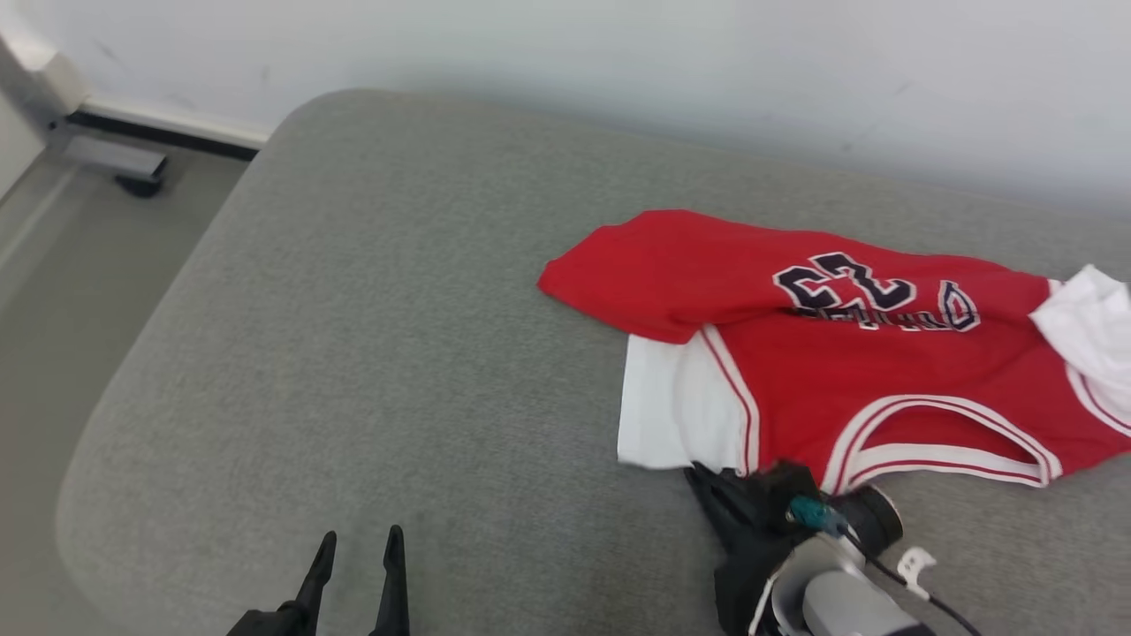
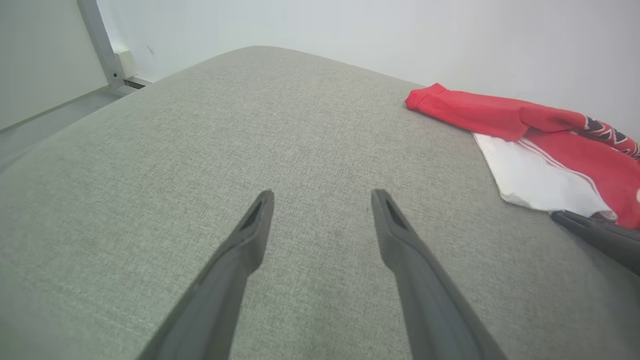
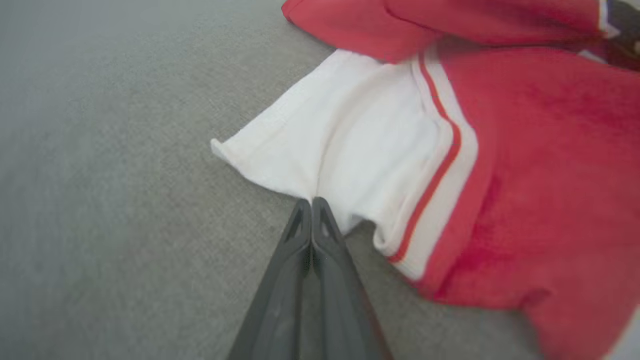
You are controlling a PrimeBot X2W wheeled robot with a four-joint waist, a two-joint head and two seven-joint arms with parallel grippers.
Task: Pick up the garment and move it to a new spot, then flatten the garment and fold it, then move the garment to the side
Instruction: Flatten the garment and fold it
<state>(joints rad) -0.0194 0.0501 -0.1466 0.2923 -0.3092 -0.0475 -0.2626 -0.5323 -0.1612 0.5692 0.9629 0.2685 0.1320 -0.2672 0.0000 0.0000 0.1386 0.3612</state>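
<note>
The garment point(image 1: 848, 371) is a red jersey with white sleeves and dark numerals, lying rumpled on the right of a grey cushioned surface point(image 1: 398, 353). In the left wrist view the garment point(image 2: 550, 145) lies far to the right. My right gripper point(image 3: 311, 201) is shut, its tips pinching the near edge of the white sleeve point(image 3: 345, 145), where the cloth puckers into a crease. From the head, the right gripper point(image 1: 698, 475) meets the sleeve's lower edge. My left gripper point(image 1: 358, 541) stands open over bare cushion at the lower left, with the left gripper point(image 2: 322, 196) holding nothing.
The cushion's rounded left edge point(image 1: 115, 415) drops to a grey floor point(image 1: 53, 291). A pale wall point(image 1: 618, 62) runs behind the cushion. A dark foot of some frame point(image 1: 137, 181) stands on the floor at the back left.
</note>
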